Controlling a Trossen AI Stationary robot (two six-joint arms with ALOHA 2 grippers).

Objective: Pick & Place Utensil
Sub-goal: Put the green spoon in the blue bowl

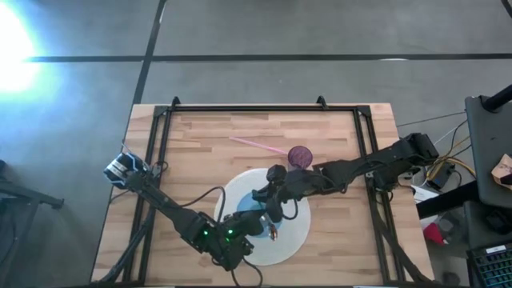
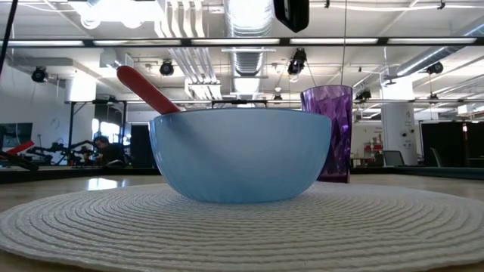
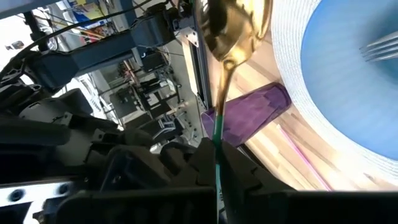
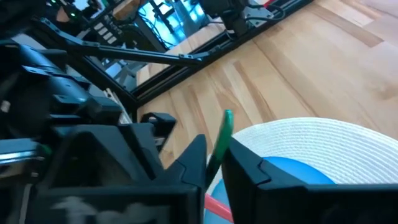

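A blue bowl (image 1: 246,213) (image 2: 240,155) stands on a round white placemat (image 1: 296,228). A red-handled utensil (image 2: 145,90) leans against the bowl's rim with its lower end inside. A purple cup (image 1: 300,156) (image 2: 328,133) stands upright behind the bowl. My left gripper (image 1: 250,230) (image 3: 217,171) is high over the mat, shut on a gold spoon (image 3: 236,28) with a green handle. My right gripper (image 1: 270,208) (image 4: 214,165) hovers over the bowl, shut on a green-handled utensil (image 4: 222,134) whose working end is hidden. Fork tines (image 3: 379,46) show over the bowl. My left gripper pinches the spoon's green handle (image 3: 217,142) between its two fingers, which lie along it. The gold spoon bowl sticks out ahead of the fingertips, lifted clear of the mat. My right gripper pinches a thin green handle (image 4: 217,149) between its two fingers. The handle's free end pokes out past them above the placemat's edge, and the rest is hidden by the gripper.
A pink straw (image 1: 256,144) lies on the wooden table (image 1: 200,152) beyond the placemat, left of the cup. A black frame (image 1: 264,110) runs along the table's far, left and right sides. The two grippers are close together over the bowl.
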